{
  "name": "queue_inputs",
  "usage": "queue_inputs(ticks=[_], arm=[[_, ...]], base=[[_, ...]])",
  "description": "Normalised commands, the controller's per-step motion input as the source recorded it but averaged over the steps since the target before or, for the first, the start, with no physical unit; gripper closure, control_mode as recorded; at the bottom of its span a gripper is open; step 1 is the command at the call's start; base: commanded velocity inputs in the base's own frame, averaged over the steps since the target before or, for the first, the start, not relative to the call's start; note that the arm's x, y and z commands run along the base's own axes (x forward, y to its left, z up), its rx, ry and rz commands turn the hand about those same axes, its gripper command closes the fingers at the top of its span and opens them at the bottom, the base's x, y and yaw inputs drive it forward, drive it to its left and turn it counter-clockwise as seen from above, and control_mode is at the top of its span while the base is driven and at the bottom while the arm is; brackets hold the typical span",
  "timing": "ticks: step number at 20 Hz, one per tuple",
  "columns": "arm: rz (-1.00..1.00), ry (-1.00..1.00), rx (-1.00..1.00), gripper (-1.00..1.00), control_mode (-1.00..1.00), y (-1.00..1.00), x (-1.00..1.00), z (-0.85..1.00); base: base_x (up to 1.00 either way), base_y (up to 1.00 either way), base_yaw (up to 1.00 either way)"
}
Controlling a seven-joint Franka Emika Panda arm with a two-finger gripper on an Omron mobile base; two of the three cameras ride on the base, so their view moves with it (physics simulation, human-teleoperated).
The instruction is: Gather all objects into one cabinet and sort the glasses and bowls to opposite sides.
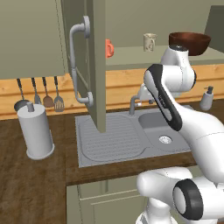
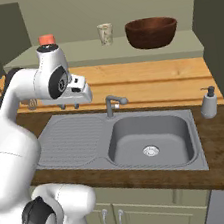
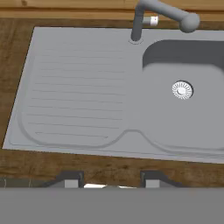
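The cabinet stands open, its left door swung out over the sink. On its bottom shelf sit an orange-red cup at the left, a beige patterned cup in the middle and the dark brown bowl at the right. My gripper hangs below the shelf, pointing down over the sink's drainboard. Its fingers are apart with nothing between them.
The grey sink basin and faucet lie under the hand. A grey paper-towel cylinder stands on the left counter under hanging utensils. A soap dispenser stands at the right. The right door is also swung out.
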Motion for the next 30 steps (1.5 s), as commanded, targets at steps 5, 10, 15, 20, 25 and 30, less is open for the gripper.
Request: queue_inputs(ticks=[5,10,15,20,25,30], arm=[[0.0,-0.1,0.01,-1.0,-1.0,-0.02,-0.22,0.21],[0.0,-0.22,0.0,-1.0,-1.0,-0.1,-0.66,0.72],[0.0,-0.23,0.0,-1.0,-1.0,-0.14,-0.56,0.76],[0.0,-0.11,0.0,-1.0,-1.0,0.01,-0.51,0.41],[0.04,-0.01,0.0,-1.0,-1.0,0.18,-0.57,0.01],[0.01,0.0,0.0,-1.0,1.0,0.13,-0.34,0.0]], base=[[0.0,0.0,0.0],[0.0,0.0,0.0],[0.0,0.0,0.0],[0.0,0.0,0.0],[0.0,0.0,0.0],[0.0,0.0,0.0]])
